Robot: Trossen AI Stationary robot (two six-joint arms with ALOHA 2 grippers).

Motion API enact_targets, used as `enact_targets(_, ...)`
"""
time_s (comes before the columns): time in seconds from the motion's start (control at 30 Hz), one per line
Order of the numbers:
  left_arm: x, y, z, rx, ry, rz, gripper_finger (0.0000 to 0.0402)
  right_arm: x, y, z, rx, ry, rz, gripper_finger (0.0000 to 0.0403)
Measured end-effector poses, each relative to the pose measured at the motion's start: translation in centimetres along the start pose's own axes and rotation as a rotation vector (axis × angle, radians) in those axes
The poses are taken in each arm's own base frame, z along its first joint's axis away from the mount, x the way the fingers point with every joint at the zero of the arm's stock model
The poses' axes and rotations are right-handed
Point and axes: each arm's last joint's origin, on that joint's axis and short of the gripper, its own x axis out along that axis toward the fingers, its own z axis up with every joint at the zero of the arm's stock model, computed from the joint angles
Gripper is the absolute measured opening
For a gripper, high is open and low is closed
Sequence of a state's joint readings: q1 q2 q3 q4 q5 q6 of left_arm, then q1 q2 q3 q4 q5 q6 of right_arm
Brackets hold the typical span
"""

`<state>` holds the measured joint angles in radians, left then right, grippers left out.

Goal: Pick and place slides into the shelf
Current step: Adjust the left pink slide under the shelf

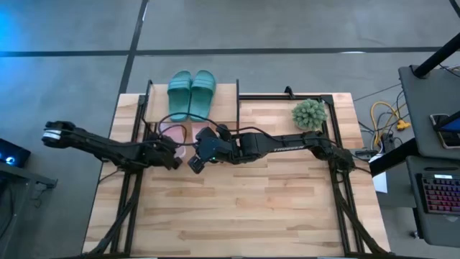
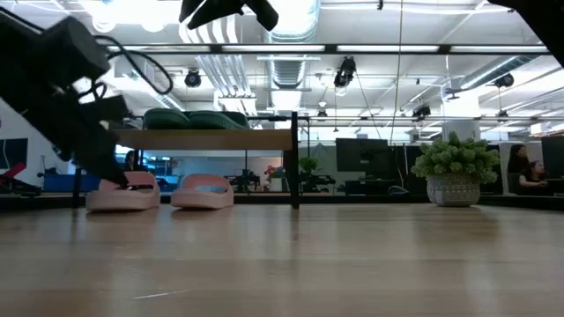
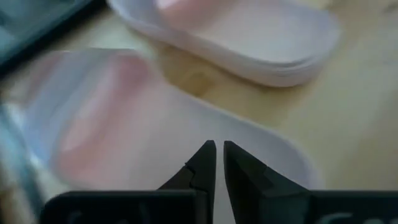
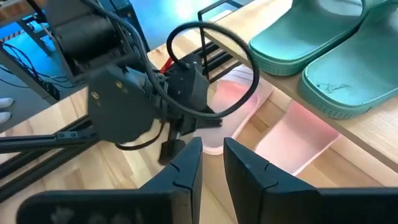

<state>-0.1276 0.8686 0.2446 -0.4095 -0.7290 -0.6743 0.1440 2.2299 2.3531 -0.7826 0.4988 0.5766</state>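
Note:
The shelf (image 2: 207, 139) stands at the table's far left. The teal pair of slides (image 1: 190, 93) lies on its top board. Under that board, the two pink slides (image 2: 123, 192) (image 2: 203, 191) rest with their soles on the table. My left gripper (image 3: 219, 155) is shut, its tips just over the left pink slide (image 3: 143, 124). My right gripper (image 4: 211, 158) hangs above the table in front of the shelf, narrowly open, with nothing between its fingers. It looks toward my left gripper (image 4: 174, 140). My left gripper comes at the left pink slide slanting down from the table's near-left side. Its shut fingertips (image 3: 208, 158) stand over the slide's pale upper surface (image 3: 186, 134). I cannot tell whether they touch it. The slide lies flat on the table.
A fuzzy green potted plant (image 1: 309, 113) stands at the table's far right. The shelf's thin black legs (image 2: 295, 167) flank the pink slides. Bare wooden tabletop (image 1: 244, 208) stretches across the near half. People sit in the room beyond the table.

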Motion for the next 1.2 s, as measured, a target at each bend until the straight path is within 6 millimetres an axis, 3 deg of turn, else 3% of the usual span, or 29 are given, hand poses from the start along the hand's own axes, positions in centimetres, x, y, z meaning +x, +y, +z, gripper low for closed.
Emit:
enact_targets(0.17, -1.0, -0.7, 1.5, -0.125, 0.048, -0.167, 0.0017, 0.0, -0.1, -0.1, -0.007, 0.011, -0.008, 0.0059)
enact_targets(0.33, -0.6, -0.4, 0.8, -0.224, 0.049, -0.131, 0.0017, 0.2, -0.5, -0.1, -0.019, 0.029, -0.027, 0.0059)
enact_targets(0.7, 1.0, 0.0, -2.3, -0.120, 0.191, -0.072, 0.0017, 0.8, -1.6, 0.5, -0.059, 0.028, -0.051, 0.0059)
enact_targets(1.2, -0.4, 1.8, -2.4, -0.057, 0.258, 0.025, 0.0017, 0.9, -1.8, 0.5, -0.064, 0.033, -0.057, 0.0059)
